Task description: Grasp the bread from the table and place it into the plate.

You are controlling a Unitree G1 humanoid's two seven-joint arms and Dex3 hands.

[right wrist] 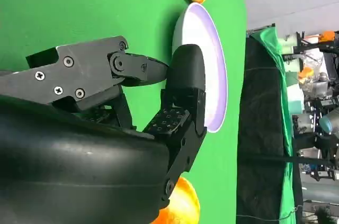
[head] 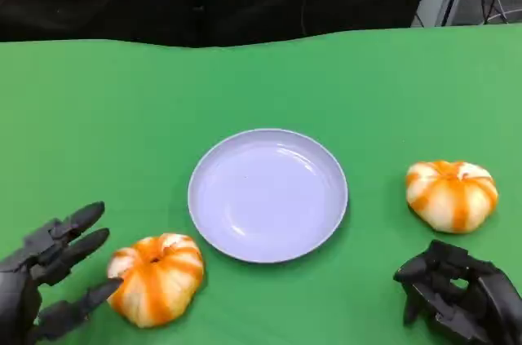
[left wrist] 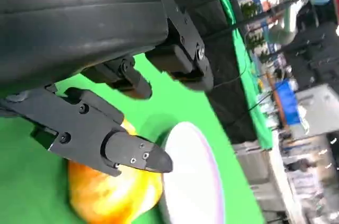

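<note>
- Round orange-and-white striped bread roll [head: 157,278] lies on the green table cloth [head: 98,125], just beside the lower-left rim of the pale lavender round plate [head: 267,195].
- Left hand [head: 49,280]: fingers spread apart, holding nothing; one fingertip at the roll's left side, contact cannot be confirmed.
- Second striped bread roll [head: 452,194] lies right of the plate, apart from it.
- Right hand [head: 461,292]: fingers curled in, holding nothing, near and below that second roll.
</note>
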